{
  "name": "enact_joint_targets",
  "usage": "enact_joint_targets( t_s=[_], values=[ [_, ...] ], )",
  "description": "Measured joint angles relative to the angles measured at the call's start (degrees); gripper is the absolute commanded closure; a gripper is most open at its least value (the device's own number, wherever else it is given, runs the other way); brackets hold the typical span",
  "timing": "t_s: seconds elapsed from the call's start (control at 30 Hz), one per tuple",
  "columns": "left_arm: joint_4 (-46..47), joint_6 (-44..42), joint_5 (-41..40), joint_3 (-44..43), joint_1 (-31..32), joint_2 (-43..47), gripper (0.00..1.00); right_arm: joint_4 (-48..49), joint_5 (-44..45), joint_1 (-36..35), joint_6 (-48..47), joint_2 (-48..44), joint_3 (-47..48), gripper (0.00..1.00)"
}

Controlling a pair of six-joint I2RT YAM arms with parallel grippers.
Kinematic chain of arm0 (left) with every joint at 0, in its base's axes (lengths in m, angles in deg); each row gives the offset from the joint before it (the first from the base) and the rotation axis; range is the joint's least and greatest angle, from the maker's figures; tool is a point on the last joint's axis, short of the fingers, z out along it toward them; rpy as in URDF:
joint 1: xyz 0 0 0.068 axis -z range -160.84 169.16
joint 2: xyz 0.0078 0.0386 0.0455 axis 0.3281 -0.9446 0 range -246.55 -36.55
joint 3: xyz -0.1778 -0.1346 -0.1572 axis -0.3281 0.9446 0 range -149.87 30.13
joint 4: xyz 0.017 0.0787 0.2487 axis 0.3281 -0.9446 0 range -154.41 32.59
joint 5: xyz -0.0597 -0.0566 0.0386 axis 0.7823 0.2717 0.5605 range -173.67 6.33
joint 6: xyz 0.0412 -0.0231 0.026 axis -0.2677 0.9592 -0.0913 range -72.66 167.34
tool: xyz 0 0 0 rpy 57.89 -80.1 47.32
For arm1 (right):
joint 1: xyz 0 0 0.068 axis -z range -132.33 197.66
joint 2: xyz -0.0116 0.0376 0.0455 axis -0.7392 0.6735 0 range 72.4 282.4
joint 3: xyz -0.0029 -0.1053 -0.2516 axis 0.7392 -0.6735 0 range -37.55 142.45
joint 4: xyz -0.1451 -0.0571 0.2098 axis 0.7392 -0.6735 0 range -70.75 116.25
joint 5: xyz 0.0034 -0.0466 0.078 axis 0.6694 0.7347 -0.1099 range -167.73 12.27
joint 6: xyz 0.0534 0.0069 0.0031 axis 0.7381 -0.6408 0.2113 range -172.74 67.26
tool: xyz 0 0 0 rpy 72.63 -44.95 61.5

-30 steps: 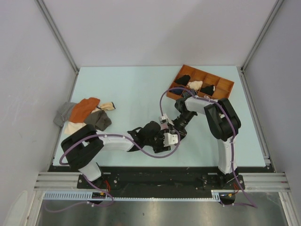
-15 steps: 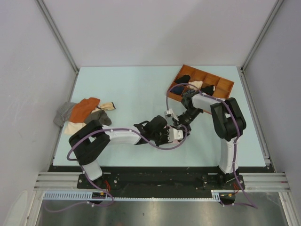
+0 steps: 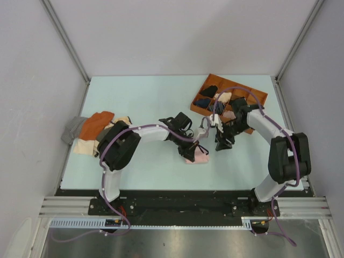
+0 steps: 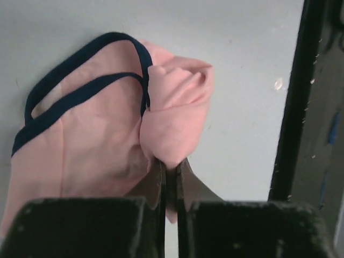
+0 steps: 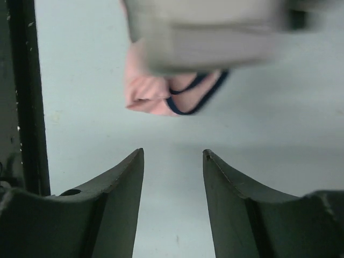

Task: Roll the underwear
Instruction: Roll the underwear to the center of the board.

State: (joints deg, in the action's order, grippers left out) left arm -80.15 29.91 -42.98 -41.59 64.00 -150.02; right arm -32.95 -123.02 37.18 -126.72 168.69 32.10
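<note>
The underwear (image 4: 102, 140) is light pink with navy edging and lies on the pale table, one end bunched into a partial roll. My left gripper (image 4: 171, 169) is shut on the lower tip of that rolled fold. From above, the underwear (image 3: 200, 157) shows just right of the left gripper (image 3: 192, 150). My right gripper (image 5: 173, 153) stands open over bare table with nothing between its fingers, a short way from the underwear (image 5: 148, 91). In the top view the right gripper (image 3: 220, 144) sits to the right of the garment, apart from it.
An orange divided tray (image 3: 261, 94) holding several rolled dark and light items stands at the back right, close behind the right arm. A pile of cloths (image 3: 97, 131), orange, beige and grey, lies at the left edge of the table (image 3: 145, 97).
The left gripper has shut on the pink fold, and its arm has swung its elbow back. The right gripper has opened and drawn back to the right, uncovering the underwear.
</note>
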Motion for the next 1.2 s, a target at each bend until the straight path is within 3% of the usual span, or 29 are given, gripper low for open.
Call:
enact_joint_targets(
  t_s=[0.27, 0.53, 0.63, 0.77, 0.87, 1.03, 1.2],
  values=[
    [-5.14, 5.55, 10.08, -5.62, -4.28, -6.67, 0.98, 8.98, 3.10, -15.06, -7.91, -12.02, -14.73, 0.39],
    [-4.76, 8.09, 13.94, -6.01, -5.81, -8.41, 0.94, 22.38, 10.60, -22.49, -8.83, -11.43, -17.88, 0.40],
    [-4.00, 9.14, 13.86, -5.66, -5.86, -8.37, 0.89, 26.14, 13.70, -24.52, -8.98, -8.96, -19.10, 0.47],
    [0.15, 11.56, 13.42, -2.89, -6.03, -6.88, 0.76, 29.42, 16.98, -26.12, -9.33, -6.08, -20.39, 0.72],
    [7.17, 13.68, 10.88, 2.54, -5.97, -3.08, 0.58, 31.21, 17.66, -26.29, -9.14, -5.31, -20.39, 0.80],
    [21.20, 15.50, 0.26, 19.32, -5.81, 12.13, 0.49, 29.88, 16.02, -25.09, -8.52, -4.68, -19.43, 0.85],
    [33.53, 15.32, -7.26, 29.92, -5.81, 26.10, 0.43, 21.57, 10.58, -22.10, -7.50, -0.13, -13.22, 0.87]
  ],
)
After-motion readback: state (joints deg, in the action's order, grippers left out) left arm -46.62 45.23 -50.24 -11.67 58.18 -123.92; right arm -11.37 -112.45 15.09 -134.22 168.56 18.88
